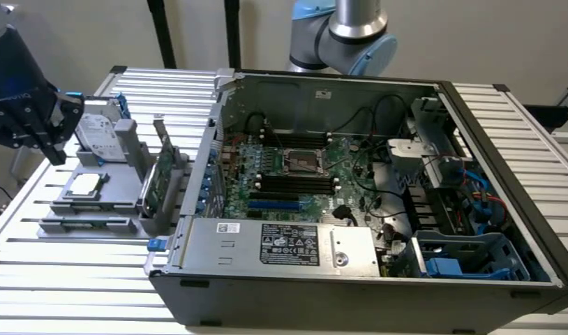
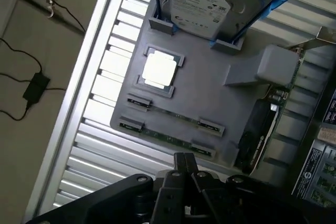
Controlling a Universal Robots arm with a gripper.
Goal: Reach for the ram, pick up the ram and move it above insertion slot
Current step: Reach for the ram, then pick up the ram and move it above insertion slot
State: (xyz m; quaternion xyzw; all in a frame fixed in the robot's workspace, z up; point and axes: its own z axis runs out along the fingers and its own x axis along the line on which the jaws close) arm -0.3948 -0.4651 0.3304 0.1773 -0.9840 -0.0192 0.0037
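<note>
reach step by the look of it, nothing picked yet; gripper (image 2: 185, 162) hovering over tray (image 2: 210, 95), fingers pinched together, empty; ram (image 2: 176, 115) on edge in tray clips, just beside cpu (image 2: 159, 70); reckon reach needs fingers parted, lined along stick

Tally: one open computer case (image 1: 265, 307), one grey holder tray (image 2: 210, 93), one hard drive (image 2: 210, 3), one processor (image 2: 159, 70), one expansion card (image 2: 257, 135), two ram sticks (image 2: 169, 114) (image 2: 164, 137), one gripper (image 2: 185, 158).
</note>
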